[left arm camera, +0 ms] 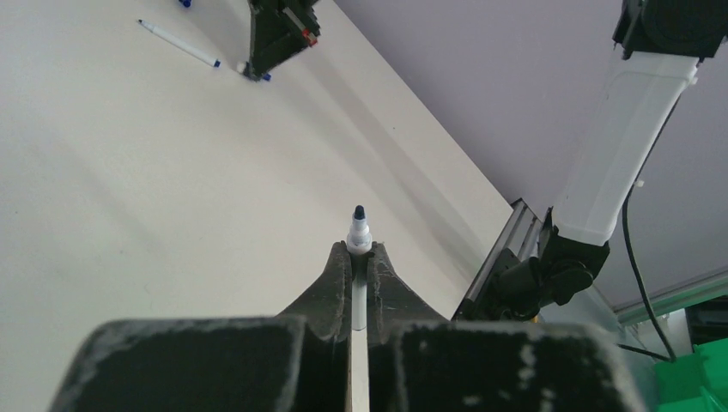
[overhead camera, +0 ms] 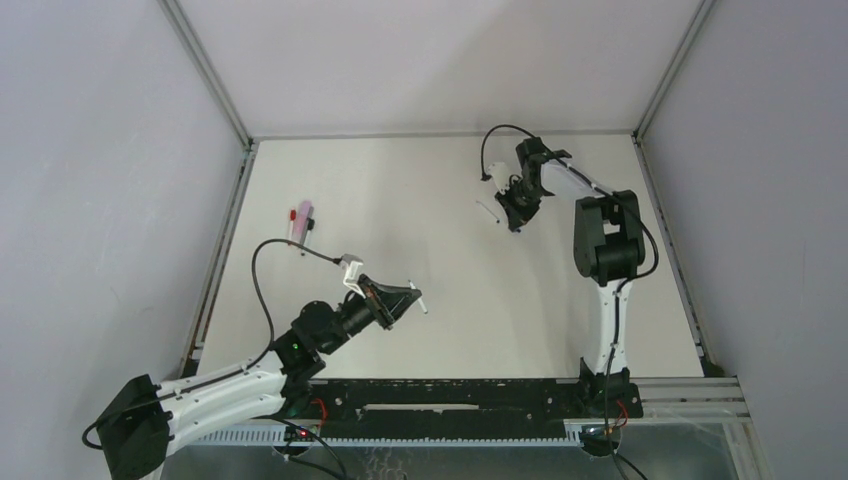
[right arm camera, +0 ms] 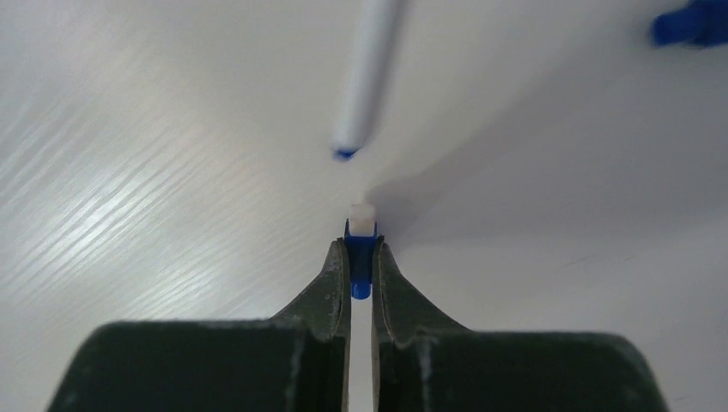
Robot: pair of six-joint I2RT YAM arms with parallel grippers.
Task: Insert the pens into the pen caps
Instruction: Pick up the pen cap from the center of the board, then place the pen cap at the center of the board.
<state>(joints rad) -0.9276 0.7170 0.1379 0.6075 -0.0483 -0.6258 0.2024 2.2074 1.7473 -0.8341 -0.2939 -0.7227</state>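
My left gripper (left arm camera: 359, 251) is shut on a thin white pen (left arm camera: 358, 230), whose dark blue tip pokes out past the fingertips above the table. From above, that gripper (overhead camera: 410, 299) hangs over the near middle. At the far right of the table my right gripper (right arm camera: 361, 246) is shut on a short blue pen cap (right arm camera: 360, 257) with a white end, low at the surface. Just ahead of it lies another white pen (right arm camera: 365, 77) with a blue tip. A second blue cap (right arm camera: 694, 24) lies further off to the right.
A thick pink marker (overhead camera: 304, 213) and a thin red pen (overhead camera: 291, 226) lie together at the far left. Metal frame rails (overhead camera: 225, 230) and grey walls border the white table (overhead camera: 420, 200). The right arm's column (left arm camera: 614, 146) stands well to the right of the left wrist.
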